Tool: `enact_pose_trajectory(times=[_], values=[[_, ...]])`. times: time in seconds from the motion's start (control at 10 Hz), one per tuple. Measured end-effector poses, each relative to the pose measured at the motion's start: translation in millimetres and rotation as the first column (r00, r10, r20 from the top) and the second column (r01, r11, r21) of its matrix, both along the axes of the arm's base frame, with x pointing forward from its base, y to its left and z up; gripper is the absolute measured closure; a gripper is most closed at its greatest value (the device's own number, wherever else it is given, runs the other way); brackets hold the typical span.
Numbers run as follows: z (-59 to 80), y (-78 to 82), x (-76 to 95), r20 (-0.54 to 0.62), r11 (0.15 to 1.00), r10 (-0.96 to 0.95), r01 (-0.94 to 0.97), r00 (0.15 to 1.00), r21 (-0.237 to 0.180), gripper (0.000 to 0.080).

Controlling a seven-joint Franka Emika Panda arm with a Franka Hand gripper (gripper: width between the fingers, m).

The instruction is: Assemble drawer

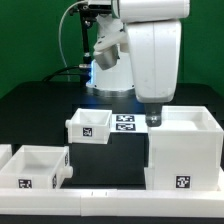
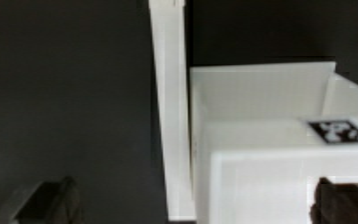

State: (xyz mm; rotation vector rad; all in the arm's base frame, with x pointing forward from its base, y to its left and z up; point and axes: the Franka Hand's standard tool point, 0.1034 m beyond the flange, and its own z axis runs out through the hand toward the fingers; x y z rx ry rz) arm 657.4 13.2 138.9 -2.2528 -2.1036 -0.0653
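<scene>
Wrist view shows the pincer (image 2: 194, 203) spread apart, its 2 fingers (image 2: 48, 200) straddling a thin upright wall of the casing (image 2: 172, 120) just below, which looks light, rigid and slick, so that wall edge seems the best hold.

casing (image 1: 185, 165): 1 | trays (image 1: 88, 130) (image 1: 35, 178): 2 | marker board (image 1: 125, 123): 1 | robot arm (image 1: 150, 50): 1

A white plastic piece (image 1: 4, 154) is cut by the exterior view's left edge; dark fingers (image 2: 44, 200) of the claw (image 2: 194, 200) are blurred.
</scene>
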Motion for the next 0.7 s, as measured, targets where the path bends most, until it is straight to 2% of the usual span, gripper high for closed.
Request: enact_pose_trajectory(times=[0.2, 0.3, 0.4, 0.7], values=[[2.1, -56.7, -5.8, 0.003, 1.0, -0.011, 0.011, 1.0, -0.018, 0.015], [-1.5, -71.4, -8.4, -0.007, 0.995, -0.094, 0.093, 0.996, -0.038, 0.015], [-0.9, -71.5, -7.9, -0.006, 0.99, -0.125, 0.124, 0.992, -0.062, 0.015], [-1.7, -70.0, -8.1, -0.007, 0.993, -0.099, 0.099, 0.995, -0.059, 0.015]])
